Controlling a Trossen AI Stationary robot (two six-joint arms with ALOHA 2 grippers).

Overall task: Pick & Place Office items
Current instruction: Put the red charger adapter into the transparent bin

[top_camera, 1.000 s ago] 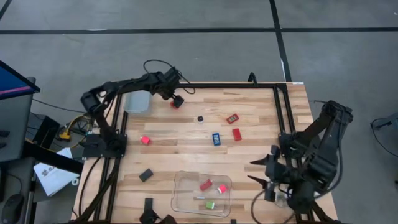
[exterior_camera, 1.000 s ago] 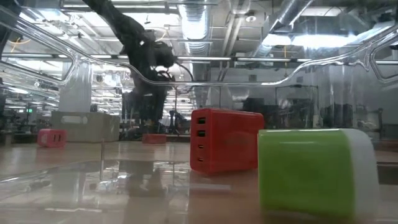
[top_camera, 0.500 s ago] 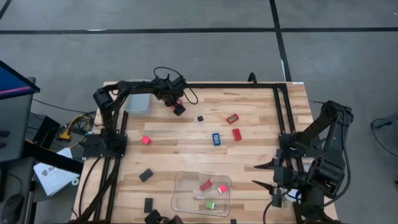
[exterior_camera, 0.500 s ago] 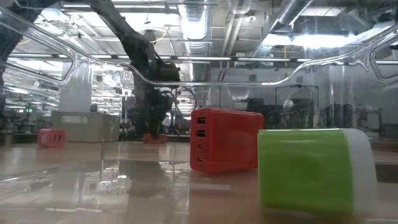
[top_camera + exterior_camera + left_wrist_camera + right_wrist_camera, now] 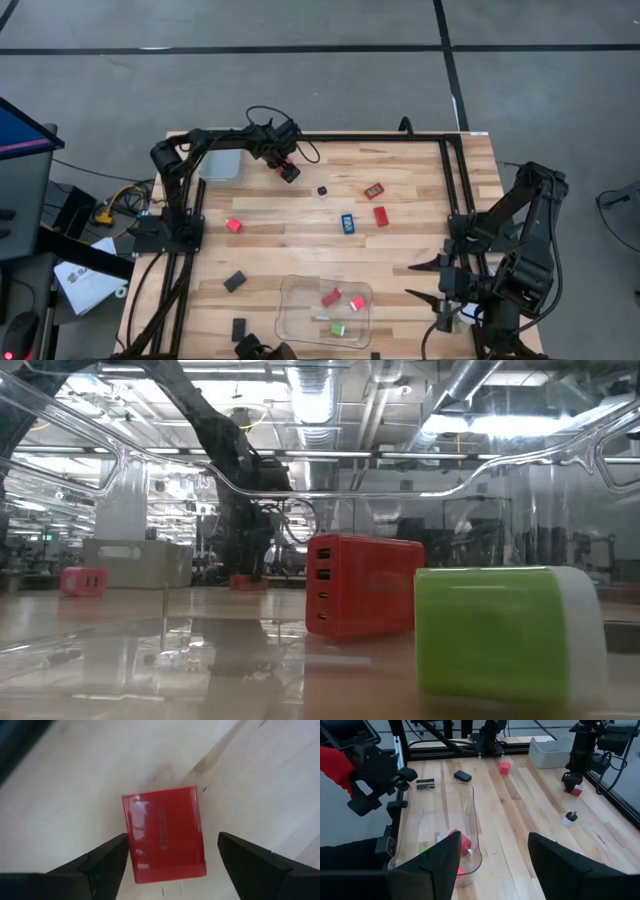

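My left gripper [image 5: 288, 172] points down at the table's far left, open over a red rectangular block [image 5: 164, 832] that lies flat on the wood. Its fingers stand on either side of the block's long sides. My right gripper [image 5: 420, 282] hangs open and holds nothing above the near right corner. Other office items lie loose: red blocks [image 5: 234, 225] [image 5: 381, 215] [image 5: 373, 190], a blue piece [image 5: 347, 222], a small dark-and-white bit [image 5: 322, 191], and black rectangles [image 5: 235, 282] [image 5: 239, 329]. My left gripper comes at the red block from above, its fingers across the block's width. One fingertip [image 5: 117, 851] stands right at a long side of the block; whether it touches, I cannot tell. The other fingertip [image 5: 227, 845] stands clear of the opposite side.
A clear tray [image 5: 295, 318] near the front edge holds red and green pieces [image 5: 360, 598] [image 5: 505, 630]. A grey bin [image 5: 220, 165] stands at the far left corner, close to the left arm. Black frame rails run along both table sides.
My left gripper has come down toward the table over the red block at the far left, moving a little toward the near side, and now stands low around it. The block has stayed in place.
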